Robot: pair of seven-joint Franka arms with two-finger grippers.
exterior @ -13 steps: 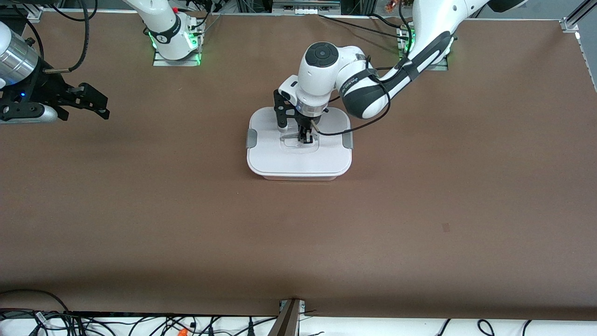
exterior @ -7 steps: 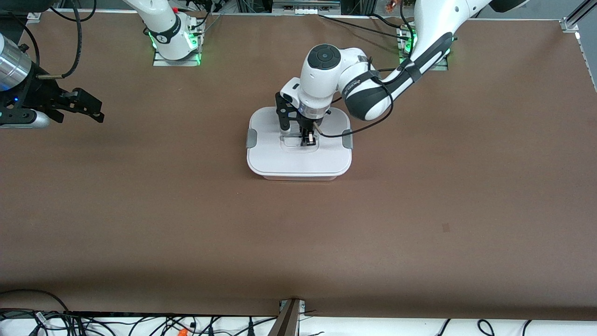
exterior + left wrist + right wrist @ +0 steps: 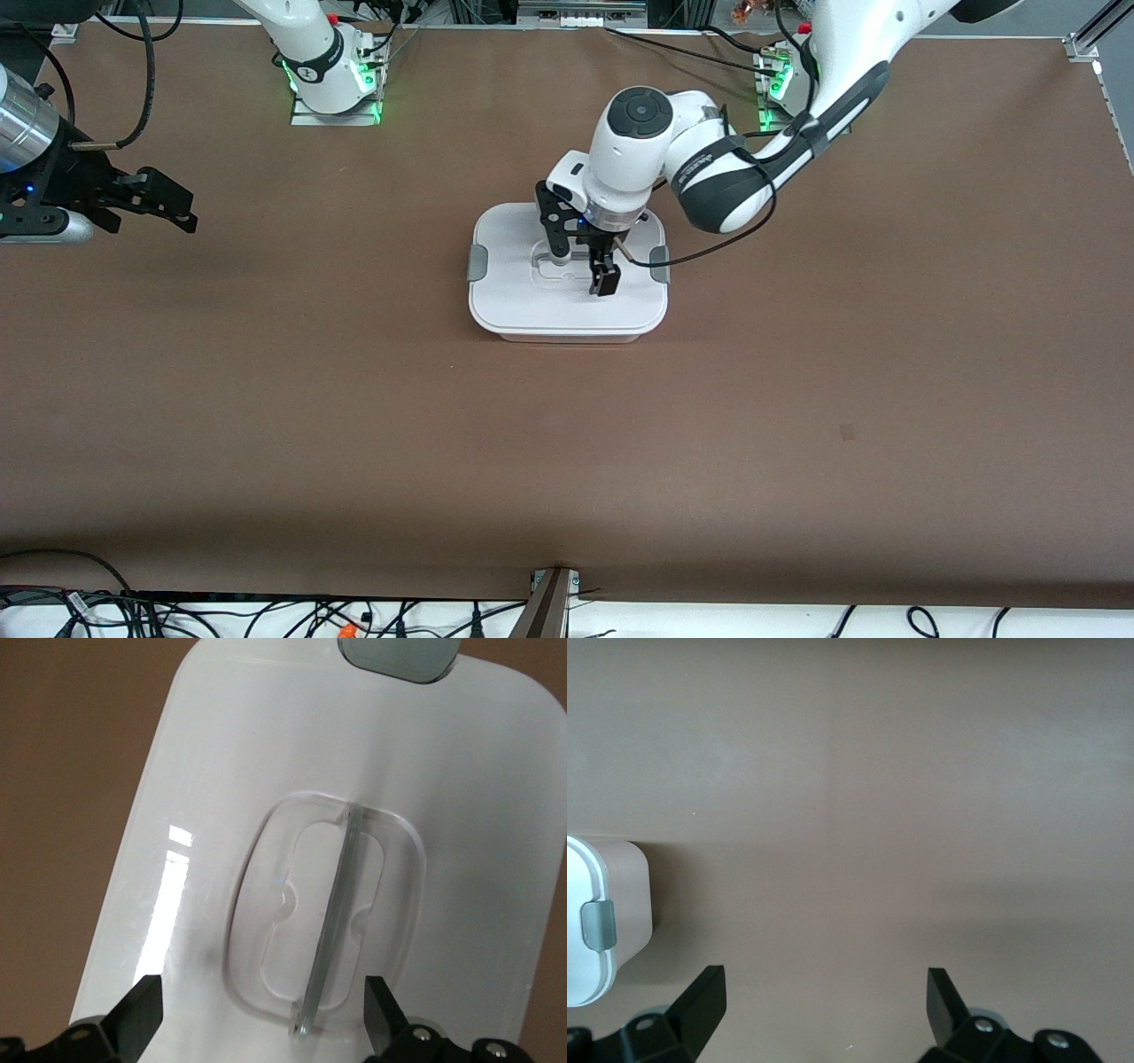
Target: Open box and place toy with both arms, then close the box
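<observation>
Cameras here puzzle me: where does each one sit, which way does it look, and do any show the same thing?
Front view: high across the table, facing both arms; shows the left gripper open over the box, and the right gripper open, waiting at its end of the table.
Left wrist view: on the left wrist, looking down at the lid's clear handle; both fingertips show.
Right wrist view: on the right wrist, looking down at bare table; fingertips show.
Shared: all three show the box with its grey clip.

There was one box (image 3: 567, 306) with one lid (image 3: 523, 292) and two grey clips (image 3: 477, 262), and two claws, left (image 3: 584, 270) and right (image 3: 168, 206), over one desk (image 3: 354, 425).
</observation>
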